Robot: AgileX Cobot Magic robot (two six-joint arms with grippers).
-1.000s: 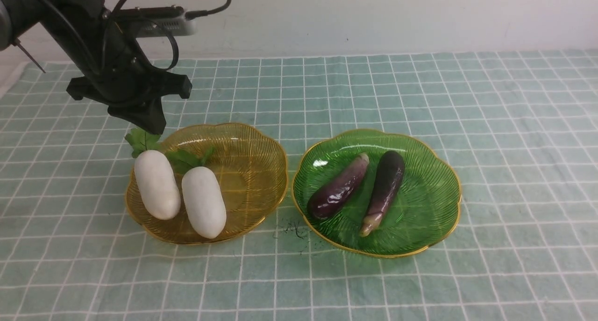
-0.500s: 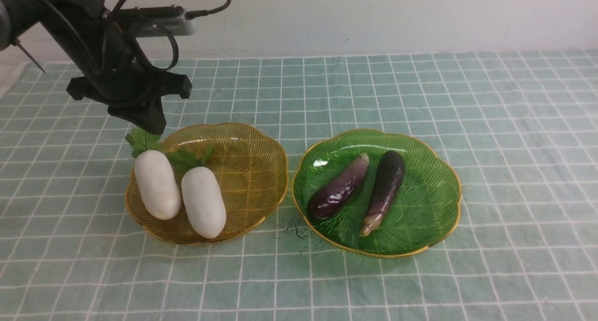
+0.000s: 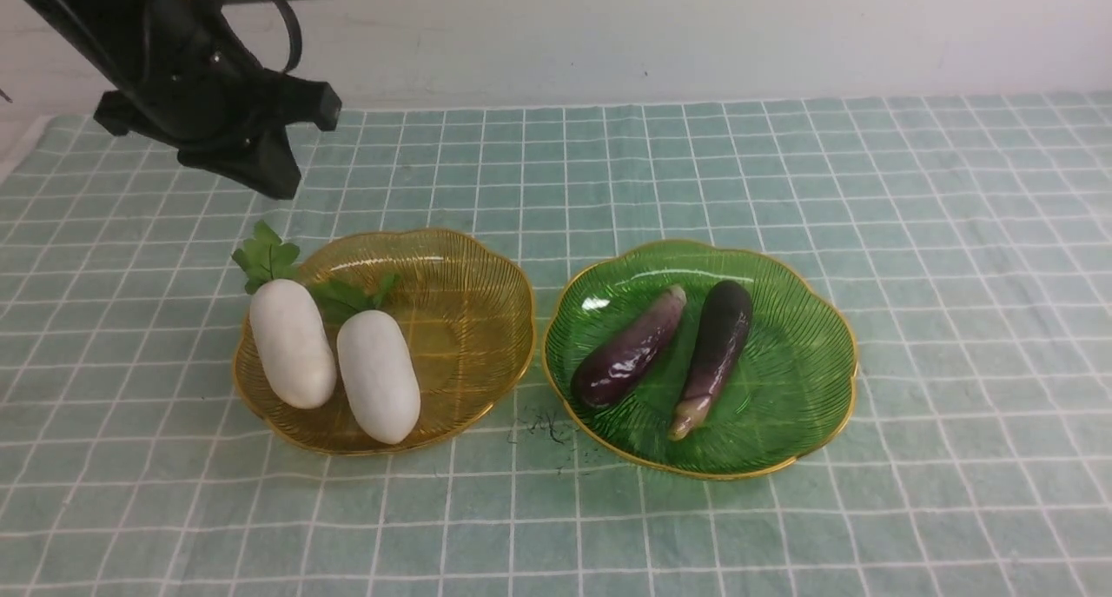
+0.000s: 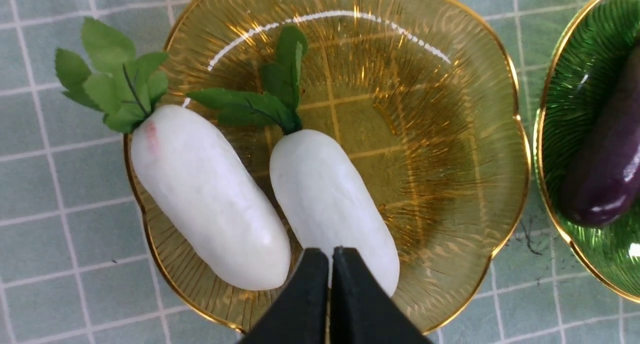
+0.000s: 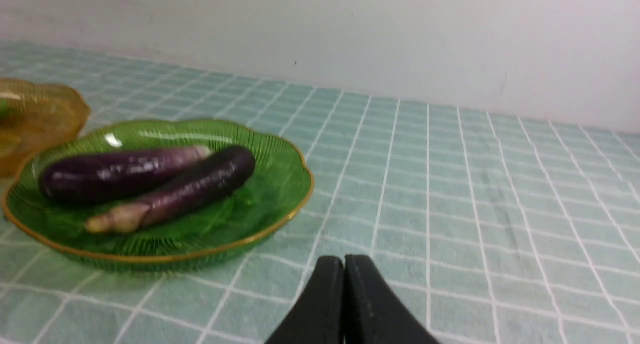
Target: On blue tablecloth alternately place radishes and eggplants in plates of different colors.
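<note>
Radishes [image 3: 292,343] x2 in amber plate [image 3: 473,319], nearer left edge of blue tablecloth [image 3: 956,232]; eggplants [image 3: 627,347] x2 in green plate [image 3: 799,362] alongside. Smooth, firm-looking, prob. slippery: I'd pinch mid-body. L gripper [image 4: 330,254], R gripper [image 5: 344,261] both clenched, empty.

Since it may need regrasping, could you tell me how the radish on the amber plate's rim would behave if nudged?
That radish looks smooth and rounded, so it would probably roll. Resting on the plate's sloping rim, it may slide inward against the other radish. Its leaves look stiff.
</note>
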